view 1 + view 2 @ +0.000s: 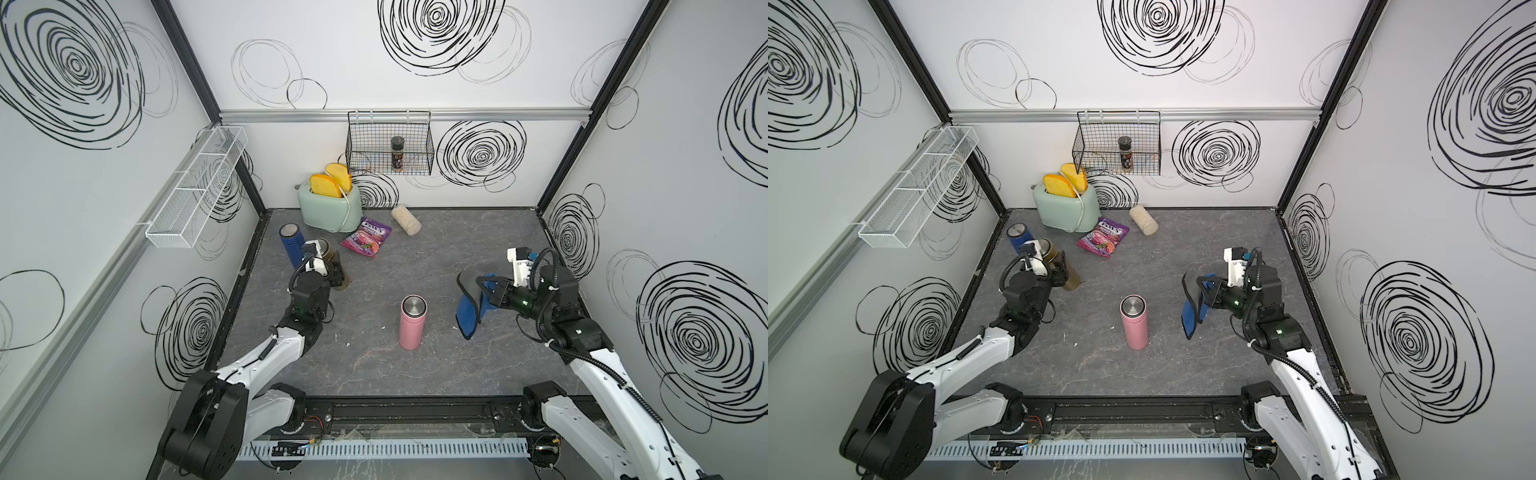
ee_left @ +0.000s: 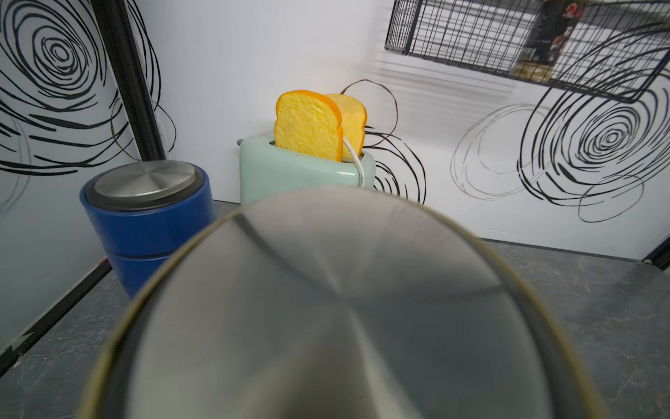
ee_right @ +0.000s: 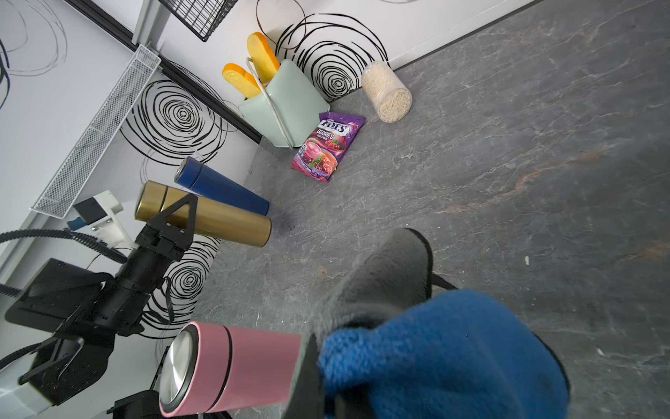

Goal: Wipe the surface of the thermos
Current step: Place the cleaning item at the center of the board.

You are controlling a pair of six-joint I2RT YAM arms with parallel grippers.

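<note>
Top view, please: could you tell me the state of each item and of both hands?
left hand, shut on gold thermos.
right hand, shut on cloth.
gold thermos, upright, lid on.
cloth, hanging limp.
pink thermos, upright, lid on, untouched.
blue thermos, upright, lid on.
toaster, two bread slices sticking up.
grain jar, lying on its side.
candy bag, lying flat.
spice bottle, upright in wire basket.

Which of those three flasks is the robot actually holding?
The gold thermos: the left gripper is clamped around it. The blue thermos next to it and the pink thermos mid-table stand free, with no gripper on them.
</note>
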